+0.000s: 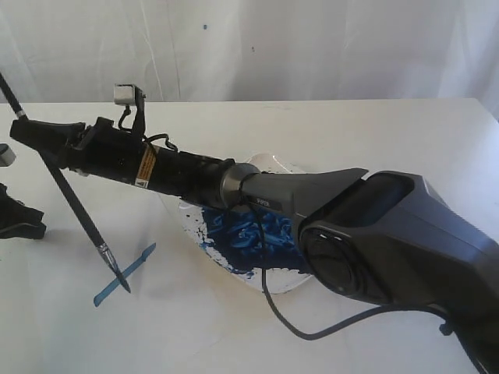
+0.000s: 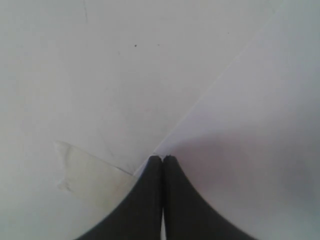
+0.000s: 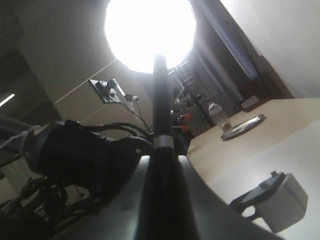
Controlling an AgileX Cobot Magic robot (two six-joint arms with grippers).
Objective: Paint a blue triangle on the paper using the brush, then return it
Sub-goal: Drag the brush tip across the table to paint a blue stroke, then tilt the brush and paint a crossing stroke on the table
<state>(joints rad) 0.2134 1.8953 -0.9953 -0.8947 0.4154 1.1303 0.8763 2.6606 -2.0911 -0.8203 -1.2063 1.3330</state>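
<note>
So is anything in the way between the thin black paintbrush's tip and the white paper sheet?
Nothing visible is. The right gripper holds the thin black-handled brush slanted, and its tip is above the flat white paper, at the one streaky blue stroke painted there.

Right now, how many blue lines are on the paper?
1. One blue stroke lies left of the paint dish, at the brush tip. The arm could hide more.

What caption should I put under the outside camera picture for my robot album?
Right end effector holds the brush tip-down above a blue stroke beside the paint dish.
</note>
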